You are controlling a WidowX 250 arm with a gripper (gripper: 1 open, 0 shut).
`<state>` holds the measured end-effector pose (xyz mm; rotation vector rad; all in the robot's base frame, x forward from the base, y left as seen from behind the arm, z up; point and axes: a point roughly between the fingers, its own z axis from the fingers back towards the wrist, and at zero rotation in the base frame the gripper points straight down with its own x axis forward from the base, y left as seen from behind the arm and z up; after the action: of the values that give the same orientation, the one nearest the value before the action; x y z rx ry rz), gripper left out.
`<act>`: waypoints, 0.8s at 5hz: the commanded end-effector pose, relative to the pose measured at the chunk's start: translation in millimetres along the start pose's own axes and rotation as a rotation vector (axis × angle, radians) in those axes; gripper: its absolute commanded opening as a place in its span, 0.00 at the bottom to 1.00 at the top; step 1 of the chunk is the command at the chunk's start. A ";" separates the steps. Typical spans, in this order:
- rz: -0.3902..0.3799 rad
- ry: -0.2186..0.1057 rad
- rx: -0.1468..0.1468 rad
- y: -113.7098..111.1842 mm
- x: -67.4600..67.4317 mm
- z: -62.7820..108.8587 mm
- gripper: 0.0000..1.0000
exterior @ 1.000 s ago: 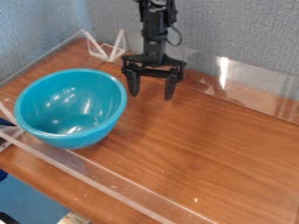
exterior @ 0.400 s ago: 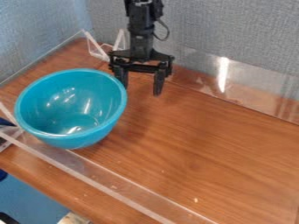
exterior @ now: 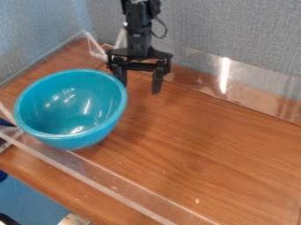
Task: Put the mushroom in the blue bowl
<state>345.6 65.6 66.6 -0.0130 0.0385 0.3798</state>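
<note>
The blue bowl sits on the left of the wooden table, a deep glossy teal bowl with only light glints inside. My gripper hangs from the black arm just behind the bowl's far right rim, pointing straight down. Its two black fingers stand wide apart with nothing between them. The mushroom is not visible anywhere in this view.
Clear acrylic walls fence the wooden table at the back, left and front. A white folded stand sits in the back left corner behind the arm. A grey-blue backdrop rises behind it all.
The open gripper has drifted left and slightly up, from right of the bowl to just behind its far right rim. The bowl has not moved.
</note>
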 end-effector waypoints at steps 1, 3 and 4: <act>0.029 -0.071 -0.006 11.9 1.4 27.2 1.00; 0.055 -0.062 0.006 25.2 -4.2 27.7 1.00; 0.070 -0.057 0.012 31.2 -7.2 27.5 1.00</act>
<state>332.8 75.9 72.2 0.0034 0.0371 0.4000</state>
